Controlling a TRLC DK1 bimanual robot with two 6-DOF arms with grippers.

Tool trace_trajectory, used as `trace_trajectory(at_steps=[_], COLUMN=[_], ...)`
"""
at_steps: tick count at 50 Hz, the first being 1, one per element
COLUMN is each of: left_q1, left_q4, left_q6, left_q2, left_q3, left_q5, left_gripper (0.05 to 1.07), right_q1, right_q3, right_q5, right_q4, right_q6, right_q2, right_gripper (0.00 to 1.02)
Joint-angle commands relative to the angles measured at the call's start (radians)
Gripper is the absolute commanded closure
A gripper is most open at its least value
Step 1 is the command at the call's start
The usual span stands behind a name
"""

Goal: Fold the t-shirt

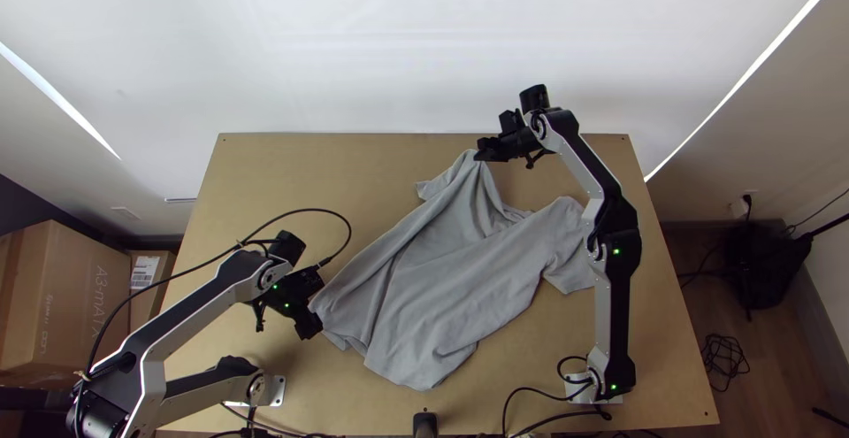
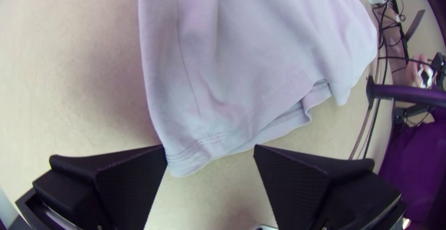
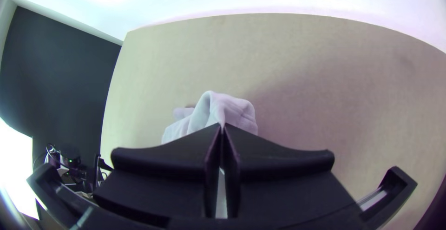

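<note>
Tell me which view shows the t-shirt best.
The top view takes in nearly the whole t-shirt. The left wrist view shows its hem by the open left gripper; the right wrist, a part pinched in the right gripper.

The right claw (image 1: 484, 150) hides its pinch of t-shirt (image 1: 460, 274); the top view crops a box (image 1: 66, 305).

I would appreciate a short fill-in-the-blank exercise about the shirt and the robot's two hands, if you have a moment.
The shirt is coloured ____.
The hand gripping it near the far edge of the table is the robot's ____ one.
The left hand is not shut but ____.

Missing words: grey; right; open.
</note>
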Motion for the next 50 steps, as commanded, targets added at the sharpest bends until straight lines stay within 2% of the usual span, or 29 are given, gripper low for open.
trace_trajectory(at_steps=[1,5,7,10,11,17,26,34,38,50], left_q1=[-0.033,-0.044,-0.05,-0.051,-0.051,-0.044,0.056,0.127,0.148,0.2], left_q4=[0.044,0.119,0.167,0.185,0.196,0.239,0.313,0.475,0.514,0.578], left_q6=[-0.015,-0.046,-0.069,-0.089,-0.09,-0.122,-0.208,-0.308,-0.337,-0.382], left_q2=[-0.005,-0.022,-0.019,-0.021,-0.028,-0.076,-0.111,-0.108,-0.105,-0.045], left_q3=[-0.052,-0.086,-0.095,-0.095,-0.097,-0.084,0.018,0.121,0.196,0.462], left_q5=[0.014,0.017,0.015,0.017,0.017,0.015,0.011,-0.092,-0.127,-0.193], left_gripper=[0.34,0.61,0.8,1.01,1.05,1.05,1.05,1.05,1.05,1.05], right_q1=[-0.022,-0.038,-0.051,-0.071,-0.078,-0.133,-0.235,-0.327,-0.361,-0.44], right_q3=[-0.032,-0.064,-0.089,-0.13,-0.144,-0.262,-0.419,-0.506,-0.52,-0.42], right_q5=[0.003,0.003,0.003,0.006,0.006,0.029,0.061,0.082,0.099,0.132], right_q4=[-0.006,-0.006,-0.006,-0.004,-0.003,0.019,0.048,0.063,0.068,0.094], right_q6=[0.019,0.019,0.018,0.009,0.007,-0.036,-0.076,-0.097,-0.126,-0.132], right_q2=[-0.094,-0.136,-0.16,-0.205,-0.215,-0.324,-0.488,-0.617,-0.677,-0.774], right_gripper=[1.0,1.0,1.0,1.0,1.0,1.0,1.0,1.0,1.0,1.0])
